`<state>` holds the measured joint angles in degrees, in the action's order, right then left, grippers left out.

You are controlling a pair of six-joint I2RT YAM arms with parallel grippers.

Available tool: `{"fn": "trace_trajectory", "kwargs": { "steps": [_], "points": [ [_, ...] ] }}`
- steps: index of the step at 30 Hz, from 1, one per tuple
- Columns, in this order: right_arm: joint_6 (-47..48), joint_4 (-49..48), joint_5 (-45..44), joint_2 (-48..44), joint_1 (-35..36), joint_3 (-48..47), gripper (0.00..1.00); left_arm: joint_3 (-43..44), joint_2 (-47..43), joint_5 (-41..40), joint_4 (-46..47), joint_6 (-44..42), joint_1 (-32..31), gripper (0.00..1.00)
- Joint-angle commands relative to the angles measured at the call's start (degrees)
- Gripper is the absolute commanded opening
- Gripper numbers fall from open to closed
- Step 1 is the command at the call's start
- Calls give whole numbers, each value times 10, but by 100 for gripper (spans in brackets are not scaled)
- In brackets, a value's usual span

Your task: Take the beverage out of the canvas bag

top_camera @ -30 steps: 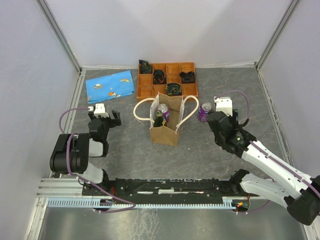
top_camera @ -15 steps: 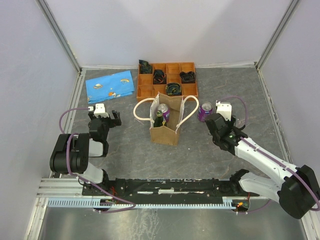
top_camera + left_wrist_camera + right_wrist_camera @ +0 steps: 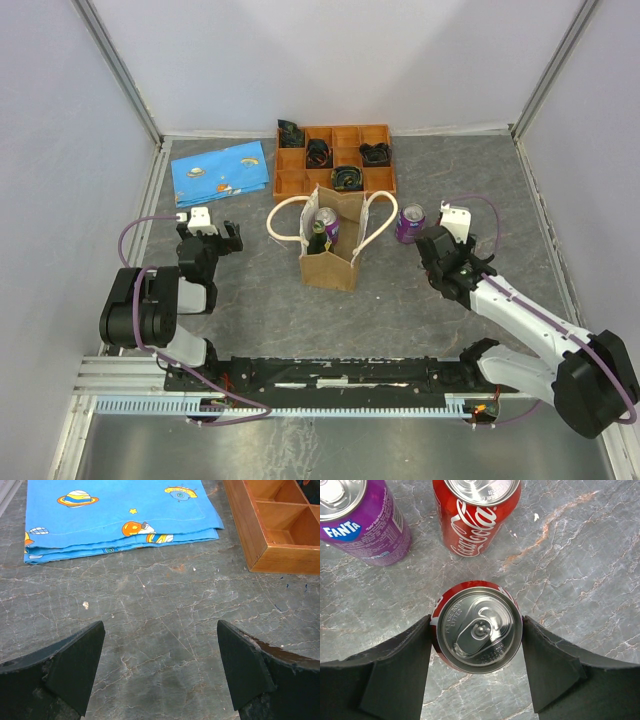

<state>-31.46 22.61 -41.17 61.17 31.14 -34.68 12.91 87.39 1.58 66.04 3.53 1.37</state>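
Right wrist view: we start at the right gripper (image 3: 476, 626). Its two dark fingers lie against opposite sides of a red cola can (image 3: 477, 636), so we judge it to be opening and letting go of the can.
This can: it is upright, lid towards the camera, and its base looks to rest on the grey table (image 3: 580, 555).
Neighbours: a second cola can (image 3: 477, 510) stands at 12 o'clock of the first one, near but apart. A purple Fanta can (image 3: 357, 522) stands at 10 o'clock, also apart.
Bag: in the top external view the canvas bag (image 3: 330, 262) stands upright at 9 o'clock of the right gripper, well apart from it, with its rope handles drooping to either side.
Bag contents: a bagged can (image 3: 326, 226) with a purple side shows in the open mouth. A dark item (image 3: 315, 243) sits at its 7 o'clock, and we cannot tell what it is.
Left hand: the left gripper (image 3: 160, 630) hangs over bare table with its fingers wide and nothing between them. A blue cloth (image 3: 115, 515) lies at 11 o'clock and a tray (image 3: 260, 555) corner at 2 o'clock.
Done: we count three cans standing outside the bag.
Left: at least one drink sits inside, so we judge the task unfinished. The release needs finishing, and then the bag needs another reach.
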Motion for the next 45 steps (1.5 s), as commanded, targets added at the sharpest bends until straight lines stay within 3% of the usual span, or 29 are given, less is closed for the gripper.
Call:
{"fn": "trace_trajectory", "kwargs": {
  "steps": [1, 4, 7, 16, 22, 27, 33, 39, 45],
  "points": [
    [-21, -1, -18, 5, -2, -28, 70, 2, -3, -5, 21, -20, -2, 99],
    [-20, 14, -25, 4, -2, -41, 89, 3, -2, -5, 22, -20, -2, 99],
    [-5, 23, -34, -4, -1, -65, 99, 3, -3, -5, 22, -20, -2, 99],
    [59, 16, -1, -23, 3, -183, 99, 3, -3, -5, 22, -20, -2, 99],
    [142, -25, 18, -6, 61, -279, 99, 3, -3, -6, 21, -20, -2, 99],
    [185, -24, 117, 75, 88, -382, 99, 3, -3, -5, 22, -20, -2, 99],
    [168, 21, 212, 205, 91, -498, 95, 3, -3, -5, 22, -21, -3, 99],
    [159, 66, 249, 284, 101, -563, 87, 3, -2, -5, 21, -20, -2, 99],
    [173, 85, 262, 320, 120, -571, 87, 3, -3, -5, 22, -21, -2, 99]
  ]
}}
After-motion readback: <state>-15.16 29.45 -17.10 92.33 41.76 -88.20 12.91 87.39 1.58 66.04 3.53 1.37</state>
